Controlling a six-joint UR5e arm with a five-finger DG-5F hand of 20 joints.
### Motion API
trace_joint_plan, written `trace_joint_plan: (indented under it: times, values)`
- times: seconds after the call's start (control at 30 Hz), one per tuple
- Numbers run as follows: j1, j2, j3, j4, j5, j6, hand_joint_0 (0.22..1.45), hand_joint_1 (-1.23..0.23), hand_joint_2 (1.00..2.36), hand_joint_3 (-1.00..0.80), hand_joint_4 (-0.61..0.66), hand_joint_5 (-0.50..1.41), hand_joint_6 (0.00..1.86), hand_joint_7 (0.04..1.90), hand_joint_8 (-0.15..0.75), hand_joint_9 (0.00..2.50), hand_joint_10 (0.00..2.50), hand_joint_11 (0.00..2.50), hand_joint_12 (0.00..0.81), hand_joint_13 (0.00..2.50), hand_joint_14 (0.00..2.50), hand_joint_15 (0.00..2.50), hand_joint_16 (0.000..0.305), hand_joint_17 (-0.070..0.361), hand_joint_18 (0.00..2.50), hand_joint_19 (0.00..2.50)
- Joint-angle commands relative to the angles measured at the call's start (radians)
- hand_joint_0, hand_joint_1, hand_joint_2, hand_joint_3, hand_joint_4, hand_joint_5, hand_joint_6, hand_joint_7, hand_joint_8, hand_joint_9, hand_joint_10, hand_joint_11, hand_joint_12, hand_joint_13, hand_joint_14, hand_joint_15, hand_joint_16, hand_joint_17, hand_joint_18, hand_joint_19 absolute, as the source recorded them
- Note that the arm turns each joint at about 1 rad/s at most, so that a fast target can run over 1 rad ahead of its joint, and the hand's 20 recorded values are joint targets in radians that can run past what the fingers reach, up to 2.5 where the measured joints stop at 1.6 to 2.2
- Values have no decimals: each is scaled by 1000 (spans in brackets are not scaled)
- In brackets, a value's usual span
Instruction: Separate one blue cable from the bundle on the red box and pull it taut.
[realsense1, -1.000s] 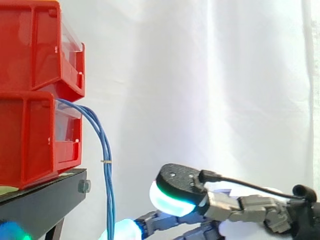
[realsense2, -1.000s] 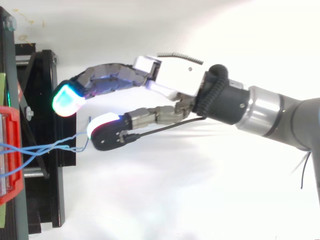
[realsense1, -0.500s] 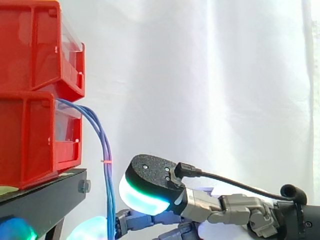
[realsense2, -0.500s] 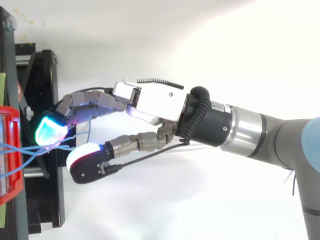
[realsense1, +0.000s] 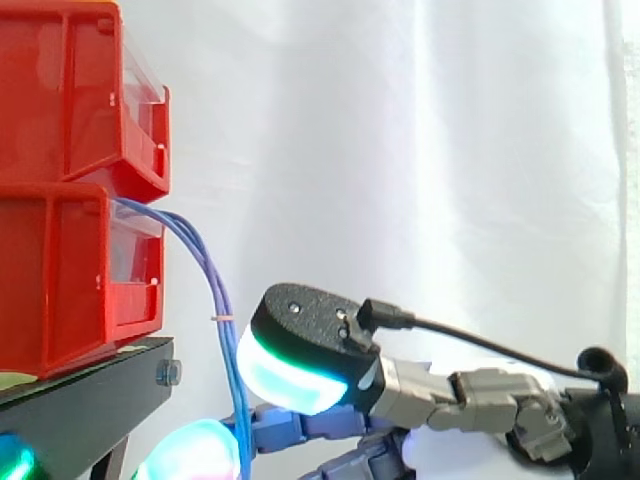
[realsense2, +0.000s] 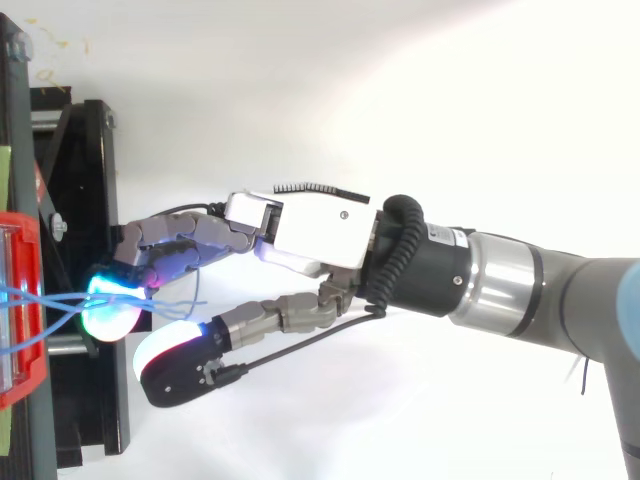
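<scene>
We see the hand (realsense2: 320, 225) reaching in from the right, low in front of the stand, with its fingers bent inwards and the thumb (realsense2: 175, 360) held well apart from them. The hand is spread, not closed round anything. Its fingertips (realsense2: 110, 305) glow cyan and green right at the edge of the black stand (realsense2: 85, 160). In the side view the thumb's broad pad (realsense1: 300, 350) sits uppermost, dark on top and glowing white and green beneath.

The blue cables (realsense1: 228, 350) run across the fingers. From above we see several strands (realsense2: 60, 300) leaving the red bin, fanning slightly and meeting the glowing fingertips, with one loose loop just beyond them. We cannot tell whether any single strand is parted from the others.

From the side, the bundle comes out of the front of the lower red bin (realsense1: 60, 280), arches over and hangs down, leaning a little to the right as it passes the fingers. A small tie (realsense1: 221, 318) binds it partway down. The upper red bin (realsense1: 60, 90) is stacked on the lower one, both on the stand, before the white curtain (realsense1: 400, 150).
</scene>
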Motion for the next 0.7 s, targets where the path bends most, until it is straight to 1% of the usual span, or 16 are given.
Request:
trace_joint_plan:
  times: [0.0,0.03,0.1,0.13,0.2,0.4,0.43,0.47,0.5,0.53,0.57,0.6,0.67]
  values:
    - [1,25,-1,-71,-5,4,511,-605,1001,-484,281,-77,502,1168,314,701,7,313,379,519,6,201,48,107,447,244]
    - [1,34,0,-113,-8,6,515,-610,1001,-481,269,-75,502,1188,314,708,7,320,379,525,6,209,47,106,461,252]
    - [-1,46,-1,-144,-8,8,518,-613,1002,-475,248,-69,502,1241,314,716,9,323,379,537,6,216,47,105,461,252]
    - [-1,46,-1,-144,-8,8,523,-621,1002,-468,238,-64,501,1278,316,726,8,329,377,542,6,217,47,105,470,266]
    - [-1,52,-1,-165,-8,9,526,-627,1004,-457,223,-60,500,1321,314,733,9,330,379,549,7,218,47,105,486,268]
    - [-4,89,-1,-194,-8,12,545,-649,1007,-404,194,-71,569,1274,312,748,8,346,376,570,7,233,45,102,499,283]
    - [-4,89,-1,-194,-8,12,552,-655,1008,-390,187,-74,579,1274,309,749,8,348,374,572,7,234,45,101,501,284]
    - [-6,104,-1,-216,-8,11,557,-660,1009,-376,179,-75,583,1273,311,748,8,354,374,572,7,234,45,101,503,288]
    - [-7,107,-1,-222,-8,11,558,-662,1009,-376,180,-76,586,1266,308,749,8,348,373,572,7,234,45,100,503,295]
    - [-9,123,-1,-242,-5,9,558,-662,1009,-373,180,-76,588,1260,309,749,8,355,373,573,7,234,44,100,504,294]
    - [-9,123,-1,-242,-5,9,558,-664,1008,-381,183,-77,590,1261,311,748,8,365,372,573,7,237,44,100,508,292]
    - [-9,137,-1,-262,-5,9,558,-665,1008,-386,181,-78,593,1254,309,750,8,360,372,574,7,237,44,100,510,292]
    - [-9,150,0,-274,-4,8,554,-667,1007,-392,182,-81,617,1221,311,751,8,366,375,581,7,238,45,100,517,297]
